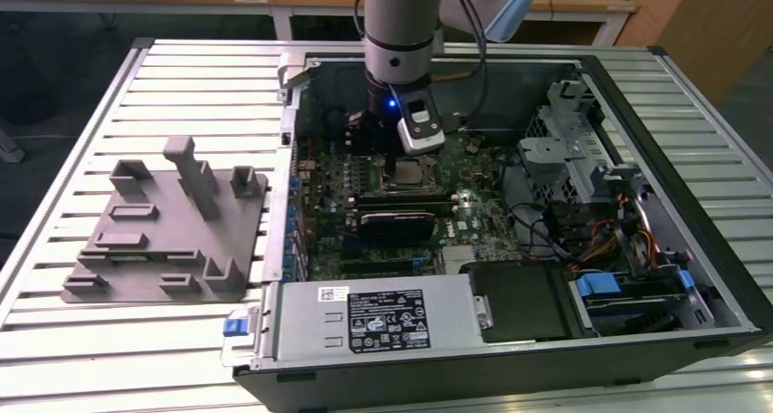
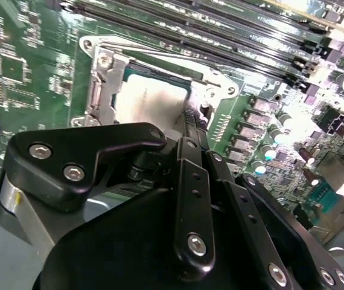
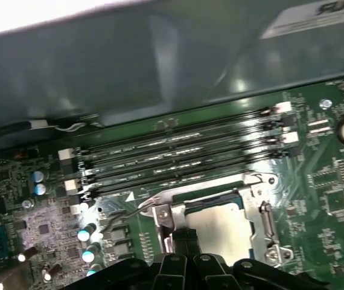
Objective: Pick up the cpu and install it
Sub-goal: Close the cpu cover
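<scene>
Cpu [image 1: 411, 171], a flat silver-topped square chip, sits in the metal-framed socket [image 3: 262, 212] on the green motherboard [image 3: 329, 181]; the black gripper [image 1: 417, 150] hangs at its 12 o'clock in the exterior view, openness impossible to tell.

In the second wrist view the gripper [image 2: 191, 130] hides the near edge of the cpu [image 2: 151, 99], so whether the two touch cannot be told. In the first wrist view its black body covers one corner of the cpu [image 3: 226, 223] too. In the exterior view the arm [image 1: 399, 24] is cut off by the top edge, the desk [image 1: 72, 340] by the lower, and the cpu [image 1: 411, 171] is too small to judge.
</scene>
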{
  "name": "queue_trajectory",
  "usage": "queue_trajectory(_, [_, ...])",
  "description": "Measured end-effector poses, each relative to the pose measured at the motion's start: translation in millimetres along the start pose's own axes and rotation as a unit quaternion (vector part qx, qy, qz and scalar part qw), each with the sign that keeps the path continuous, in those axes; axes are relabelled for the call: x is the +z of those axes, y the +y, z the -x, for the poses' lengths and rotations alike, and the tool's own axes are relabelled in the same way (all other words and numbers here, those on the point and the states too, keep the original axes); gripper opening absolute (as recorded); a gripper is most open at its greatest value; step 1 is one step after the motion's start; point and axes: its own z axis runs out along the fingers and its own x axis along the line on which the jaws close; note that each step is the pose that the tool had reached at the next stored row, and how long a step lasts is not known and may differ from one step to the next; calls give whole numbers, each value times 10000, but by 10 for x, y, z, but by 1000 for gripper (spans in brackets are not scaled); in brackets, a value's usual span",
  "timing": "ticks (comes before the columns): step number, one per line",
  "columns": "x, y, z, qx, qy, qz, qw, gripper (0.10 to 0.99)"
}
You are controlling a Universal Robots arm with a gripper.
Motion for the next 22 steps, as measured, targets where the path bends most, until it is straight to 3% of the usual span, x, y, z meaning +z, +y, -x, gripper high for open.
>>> queue_trajectory(10, [48, -9, -21, -386, 13, 19, 9993, 106])
queue_trajectory(22, [59, -1, 10, -425, 14, 21, 9991, 106])
